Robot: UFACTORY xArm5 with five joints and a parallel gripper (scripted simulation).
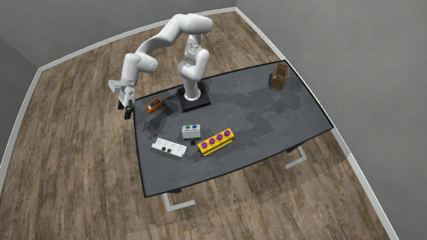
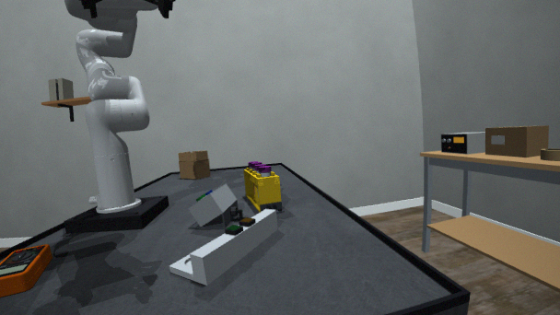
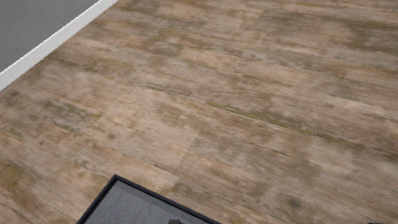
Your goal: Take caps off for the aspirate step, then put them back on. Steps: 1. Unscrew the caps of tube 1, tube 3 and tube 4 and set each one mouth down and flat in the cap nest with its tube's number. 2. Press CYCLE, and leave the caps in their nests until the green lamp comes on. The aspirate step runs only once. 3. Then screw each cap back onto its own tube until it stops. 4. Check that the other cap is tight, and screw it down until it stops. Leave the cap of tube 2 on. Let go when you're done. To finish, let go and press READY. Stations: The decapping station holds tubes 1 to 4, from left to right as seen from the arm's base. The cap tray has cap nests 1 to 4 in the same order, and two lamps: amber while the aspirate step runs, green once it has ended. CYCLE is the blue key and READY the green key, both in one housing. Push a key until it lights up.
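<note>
The yellow decapping station (image 1: 211, 148) (image 2: 262, 189) stands near the table's front, and all of its tubes wear purple caps (image 1: 220, 137) (image 2: 263, 169). The white cap tray (image 1: 157, 145) (image 2: 216, 253) lies to its left in the top view. Its nests look empty, and its two lamps (image 1: 166, 149) (image 2: 240, 225) look dark. The grey key housing (image 1: 191, 133) (image 2: 214, 204) carries the green key (image 1: 187, 127) and the blue key (image 1: 194, 126). My gripper (image 1: 127, 111) is open and empty. It hangs beyond the table's left edge, far from the stations. The wrist view shows only floor, a table corner (image 3: 130, 205) and a bit of wall.
An orange multimeter (image 1: 153, 105) (image 2: 20, 267) lies near the table's left edge, close under the arm. A cardboard box (image 1: 279, 76) (image 2: 193, 164) stands at the far right corner. A small black object (image 1: 192, 142) lies between housing and station. A side bench (image 2: 493, 158) stands off the table.
</note>
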